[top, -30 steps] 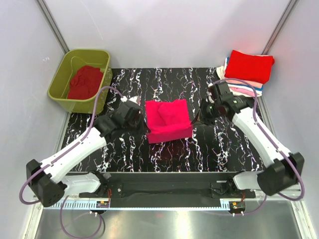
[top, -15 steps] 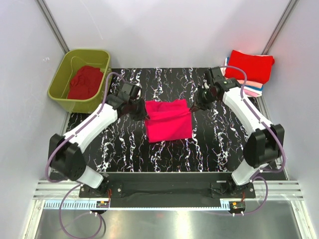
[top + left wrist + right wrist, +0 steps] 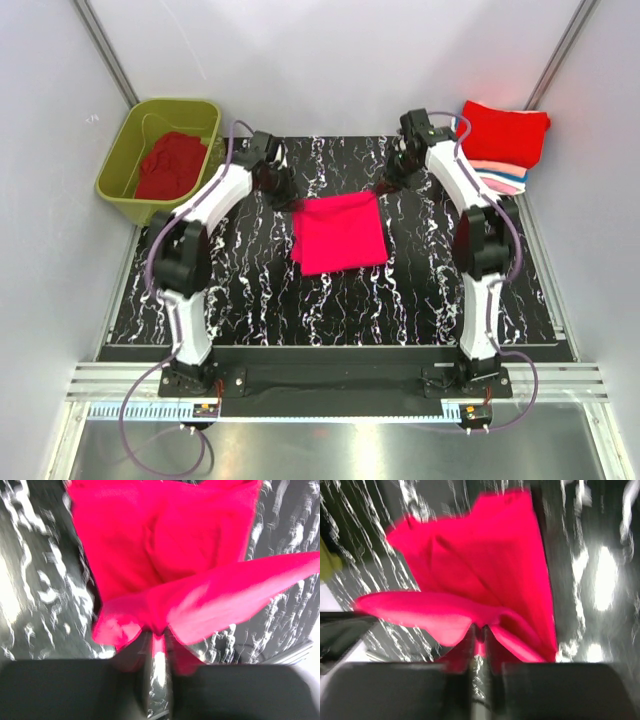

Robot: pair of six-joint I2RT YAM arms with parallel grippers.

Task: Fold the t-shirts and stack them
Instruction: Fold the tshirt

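Tub left, folded stack right of tee.

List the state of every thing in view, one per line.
Magenta-pink cloth t-shirt: folded square, far edge lifted off the black marbled table.
Left gripper: shut on its far-left corner.
Right gripper: shut on its far-right corner.
Olive-green plastic tub: upright, open.
Red cloth t-shirt: crumpled, unfolded, in that tub.
Stack of cloth t-shirts: folded, red on top.
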